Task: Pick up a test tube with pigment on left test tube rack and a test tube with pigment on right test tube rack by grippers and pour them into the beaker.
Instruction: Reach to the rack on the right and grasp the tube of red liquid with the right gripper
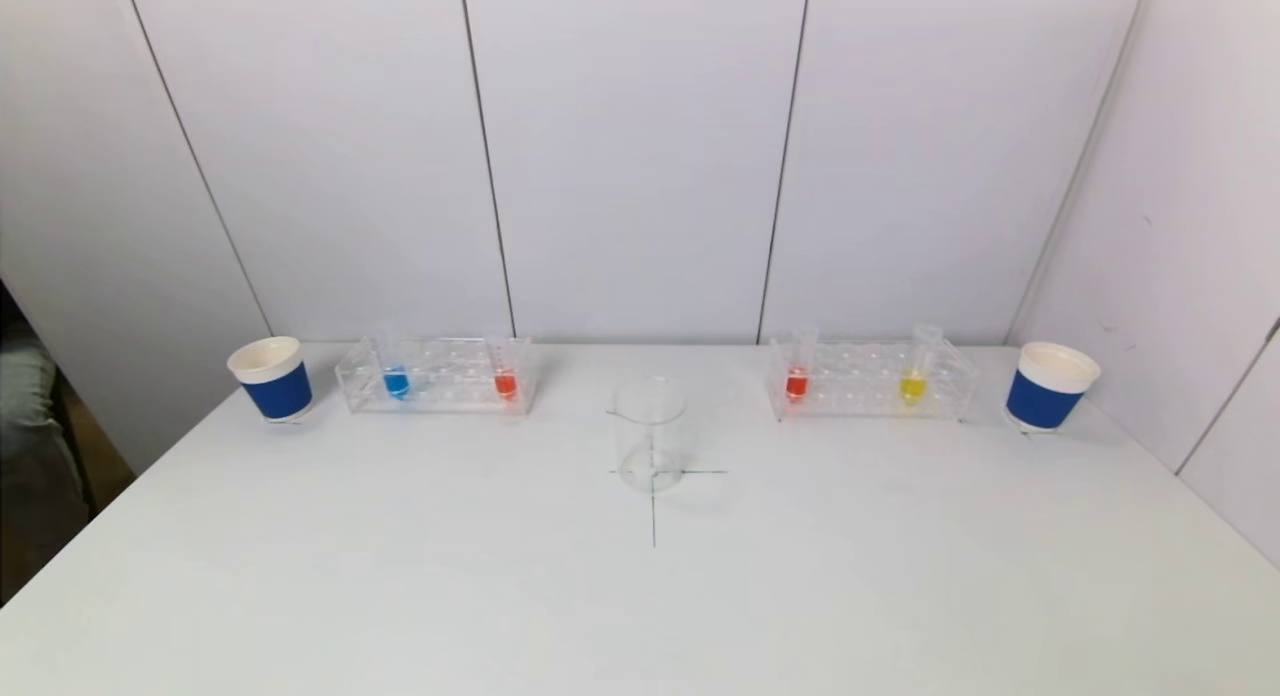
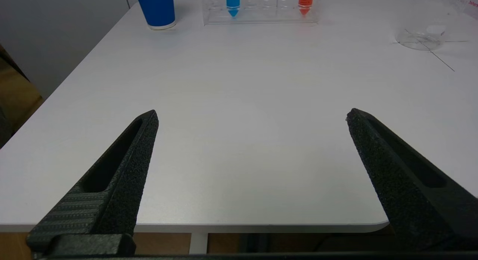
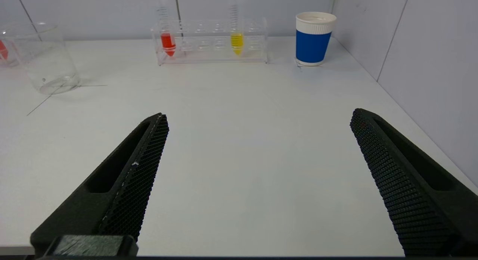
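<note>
A clear glass beaker point(image 1: 650, 434) stands empty at the table's middle on a drawn cross. The left test tube rack point(image 1: 437, 376) holds a tube with blue pigment point(image 1: 396, 381) and one with red-orange pigment point(image 1: 506, 382). The right test tube rack point(image 1: 870, 380) holds a red tube point(image 1: 796, 382) and a yellow tube point(image 1: 912, 385). My left gripper point(image 2: 252, 116) hangs open over the table's near left edge, far from its rack point(image 2: 261, 8). My right gripper point(image 3: 258, 116) is open too, near the front right, with nothing between its fingers. Neither arm shows in the head view.
A blue paper cup with a white rim point(image 1: 271, 378) stands left of the left rack, and another point(image 1: 1049, 385) right of the right rack. White wall panels close the back and right side. The table's left edge point(image 2: 71, 77) drops to the floor.
</note>
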`<action>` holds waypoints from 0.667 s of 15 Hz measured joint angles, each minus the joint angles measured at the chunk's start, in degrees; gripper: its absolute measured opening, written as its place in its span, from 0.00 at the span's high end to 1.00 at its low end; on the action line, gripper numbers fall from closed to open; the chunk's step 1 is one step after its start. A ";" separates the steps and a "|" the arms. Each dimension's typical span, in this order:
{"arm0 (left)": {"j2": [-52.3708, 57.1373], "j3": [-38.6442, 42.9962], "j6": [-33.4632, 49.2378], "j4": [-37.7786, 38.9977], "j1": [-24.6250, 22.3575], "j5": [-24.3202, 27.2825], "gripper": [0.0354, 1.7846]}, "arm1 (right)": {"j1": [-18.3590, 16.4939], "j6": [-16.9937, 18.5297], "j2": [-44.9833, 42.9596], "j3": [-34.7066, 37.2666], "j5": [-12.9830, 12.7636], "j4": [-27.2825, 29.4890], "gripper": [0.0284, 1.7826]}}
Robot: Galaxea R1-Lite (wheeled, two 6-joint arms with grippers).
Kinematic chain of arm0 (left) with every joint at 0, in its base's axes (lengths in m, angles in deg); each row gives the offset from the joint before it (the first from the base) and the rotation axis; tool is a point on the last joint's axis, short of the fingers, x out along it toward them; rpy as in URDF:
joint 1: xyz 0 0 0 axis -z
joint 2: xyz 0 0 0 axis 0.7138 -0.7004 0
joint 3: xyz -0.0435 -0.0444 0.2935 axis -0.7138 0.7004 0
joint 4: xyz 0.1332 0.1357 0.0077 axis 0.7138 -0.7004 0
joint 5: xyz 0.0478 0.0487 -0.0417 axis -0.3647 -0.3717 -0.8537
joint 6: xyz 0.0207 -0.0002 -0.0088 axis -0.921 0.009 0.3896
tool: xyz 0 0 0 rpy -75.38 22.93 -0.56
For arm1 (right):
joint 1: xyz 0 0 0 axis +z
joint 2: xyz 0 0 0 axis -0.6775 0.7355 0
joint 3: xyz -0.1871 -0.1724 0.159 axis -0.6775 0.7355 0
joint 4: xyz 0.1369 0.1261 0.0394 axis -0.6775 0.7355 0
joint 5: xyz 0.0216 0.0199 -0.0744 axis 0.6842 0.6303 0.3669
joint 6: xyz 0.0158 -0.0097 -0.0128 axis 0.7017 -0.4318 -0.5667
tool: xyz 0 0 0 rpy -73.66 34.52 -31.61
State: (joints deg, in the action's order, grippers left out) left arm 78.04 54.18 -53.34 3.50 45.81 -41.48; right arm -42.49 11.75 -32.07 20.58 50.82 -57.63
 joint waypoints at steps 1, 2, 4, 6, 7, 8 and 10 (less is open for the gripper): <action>0.00 0.00 0.00 0.00 0.00 0.00 0.01 | 0.02 0.02 0.00 0.00 0.00 0.02 0.01; 0.00 0.00 0.00 0.00 0.00 0.00 0.01 | 0.06 0.02 0.00 0.00 -0.02 0.00 0.01; 0.00 0.00 0.00 0.00 0.00 0.00 0.01 | 0.05 0.00 0.00 0.00 -0.02 0.00 0.01; 0.00 0.00 0.00 0.02 0.00 0.00 0.01 | 0.00 0.00 0.00 0.00 -0.02 0.00 0.01; 0.00 0.00 0.00 0.00 0.00 0.00 0.01 | 0.02 0.02 0.00 0.00 0.00 -0.02 0.01; 0.00 0.00 0.00 0.00 0.00 0.00 0.01 | 0.05 0.00 0.00 0.00 0.00 0.02 0.01; 0.00 0.00 -0.02 0.02 0.00 -0.02 0.01 | 0.05 0.00 0.00 0.00 -0.02 -0.02 0.01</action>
State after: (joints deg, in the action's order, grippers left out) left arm 78.04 54.18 -53.36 3.52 45.81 -41.50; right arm -42.44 11.75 -32.07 20.58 50.80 -57.66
